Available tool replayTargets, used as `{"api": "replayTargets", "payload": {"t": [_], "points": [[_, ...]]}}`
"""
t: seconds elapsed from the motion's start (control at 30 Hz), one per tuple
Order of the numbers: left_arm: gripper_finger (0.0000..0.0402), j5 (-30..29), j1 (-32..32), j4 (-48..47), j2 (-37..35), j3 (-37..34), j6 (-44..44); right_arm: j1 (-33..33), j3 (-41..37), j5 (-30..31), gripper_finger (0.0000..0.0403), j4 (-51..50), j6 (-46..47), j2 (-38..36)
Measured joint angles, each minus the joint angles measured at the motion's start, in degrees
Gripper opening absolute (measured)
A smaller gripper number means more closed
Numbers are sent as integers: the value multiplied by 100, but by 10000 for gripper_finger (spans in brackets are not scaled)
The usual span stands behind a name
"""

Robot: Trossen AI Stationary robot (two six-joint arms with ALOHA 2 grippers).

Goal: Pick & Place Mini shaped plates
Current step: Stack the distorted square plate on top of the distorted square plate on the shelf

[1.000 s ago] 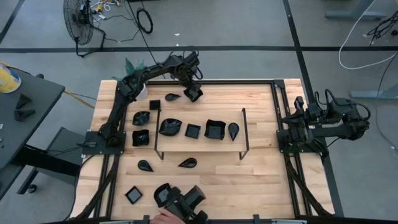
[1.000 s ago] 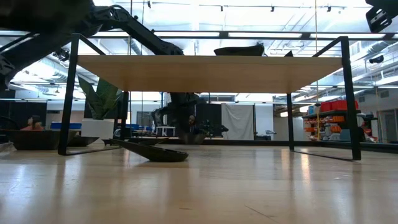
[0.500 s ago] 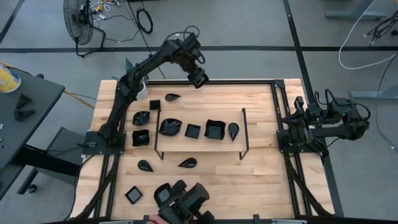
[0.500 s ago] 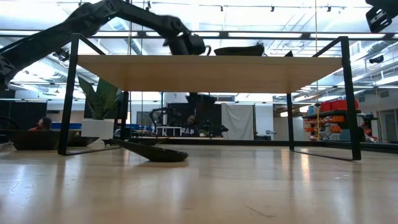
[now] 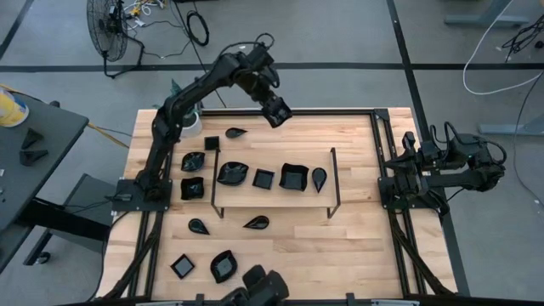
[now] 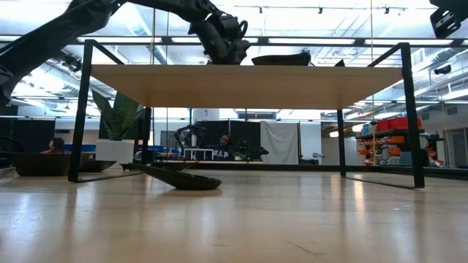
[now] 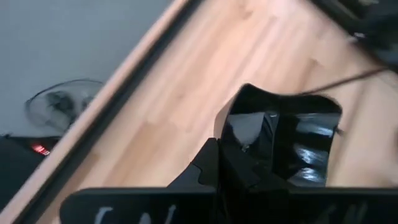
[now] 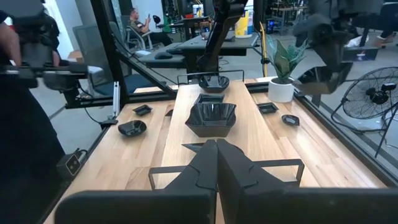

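Observation:
My left gripper [image 5: 275, 107] hangs high over the table's far edge, shut on a small glossy black square plate [image 7: 283, 134]; in the low view it [image 6: 223, 44] is above the shelf top. A wavy leaf plate [image 5: 231, 173], two square plates [image 5: 293, 177] and a teardrop plate [image 5: 319, 178] rest on the wooden shelf. More plates lie flat on the table, among them a teardrop [image 5: 236, 133] and a wavy one [image 5: 223, 265]. My right gripper [image 8: 216, 160] is shut and parked at the table's right side [image 5: 399, 174]. My left gripper holds the square plate by the rim of one side [image 7: 249, 146], pinched between the two fingers. The plate is lifted clear of the table and juts out beyond the fingertips. Whether one finger is inside the hollow is hidden by the fingers themselves.
The shelf's thin black wire frame [image 5: 214, 183] stands mid-table. A white pot with a green plant [image 8: 281, 89] sits at the far left corner. A dark hand-held device [image 5: 259, 285] shows at the near edge. A dark rail [image 5: 323, 109] runs along the far edge.
My left gripper has risen from the far part of the table to above shelf height and drifted toward the right, carrying the square plate clear. At the near edge a hand with a dark device has drawn back, leaving a wavy plate on the table.

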Motion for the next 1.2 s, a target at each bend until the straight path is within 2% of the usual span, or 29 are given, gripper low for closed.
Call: {"api": "replayTargets", "payload": {"t": [0.2, 0.37, 0.67, 0.93, 1.2], "points": [[1, 945, -242, -14, -90, 7, 185, 0, 0, 0, 5, -2, -1, 0], [1, 1318, -432, -33, -97, 20, 388, 1, 0, 0, 5, 0, -1, 0], [1, 1513, -740, -36, -327, 26, 451, -1, 0, 0, 5, 0, -1, 0], [1, 1329, -886, -175, -807, 28, 806, 1, 0, 0, 5, 0, -1, 0], [1, 1350, -932, -314, -866, 28, 1031, 1, 0, 0, 5, 0, 0, 0]]}}
